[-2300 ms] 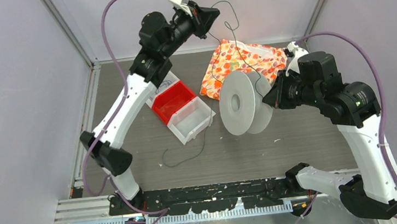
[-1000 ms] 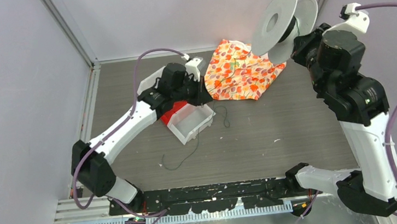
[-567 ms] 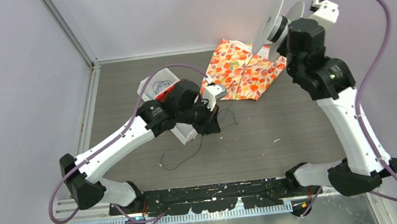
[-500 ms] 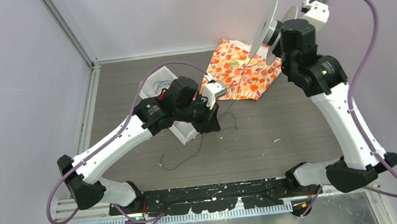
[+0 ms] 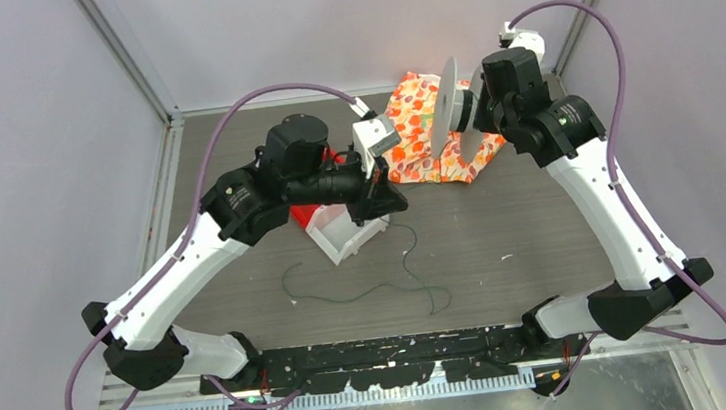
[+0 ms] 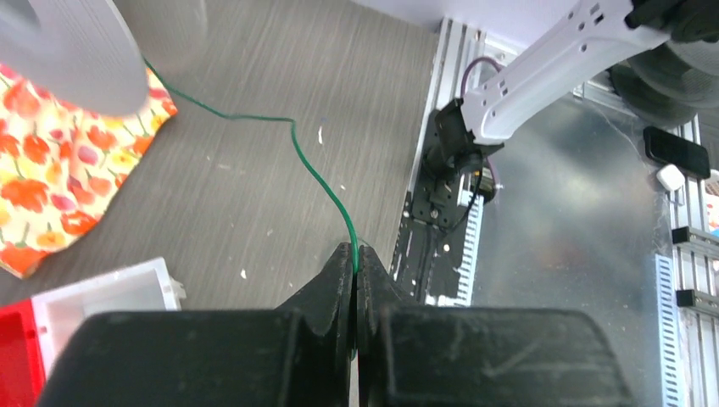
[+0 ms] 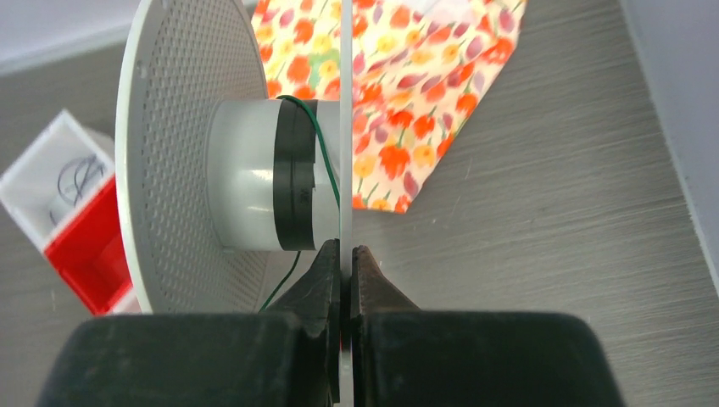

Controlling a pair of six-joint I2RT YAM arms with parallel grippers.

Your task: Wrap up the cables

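Note:
A thin dark green cable lies in loose squiggles on the table's middle. My left gripper is shut on this cable, which runs from the jaws up toward the spool. My right gripper is shut on one flange of a white spool and holds it above the table, edge-on in the top view. The cable passes over the spool's hub beside a black band. My left gripper sits left of the spool, over the bin.
A floral cloth lies at the back under the spool. A red and white bin sits left of centre; its white compartment holds a small cable coil. Metal rails run along the near edge.
The right arm has swung the spool back, turning it edge-on. The left gripper has come down and moved toward the near edge. More cable now lies in squiggles on the table.

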